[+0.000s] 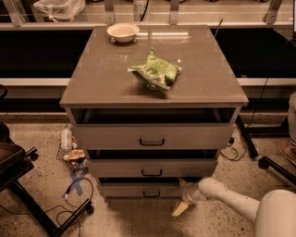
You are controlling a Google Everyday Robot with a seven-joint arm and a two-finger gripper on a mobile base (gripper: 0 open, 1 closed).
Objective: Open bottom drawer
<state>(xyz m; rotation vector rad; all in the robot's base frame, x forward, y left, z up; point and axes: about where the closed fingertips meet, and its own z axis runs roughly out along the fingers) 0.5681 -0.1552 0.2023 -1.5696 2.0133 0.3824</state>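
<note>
Bottom drawer [138, 190] beside gripper [181, 196] (front corner)

A speckled terrazzo floor [231, 217] runs under a grey-beige drawer cabinet [101, 78], whose smooth top catches a pale streak of overhead light [162, 34]. Behind it a long light shelf [259, 25] crosses the room above a dark recess [32, 51], with metal posts [109, 9] rising from it and a clear plastic bag [60, 7] at the far left. On the floor to the left lie a plastic bottle [66, 137], a blue tape cross [77, 181] and a black cable [69, 203], beside a black chair [14, 162]. At the right stands a black caster leg [263, 162]. The gripper [182, 201] sits low at the cabinet's right front, near the floor.
</note>
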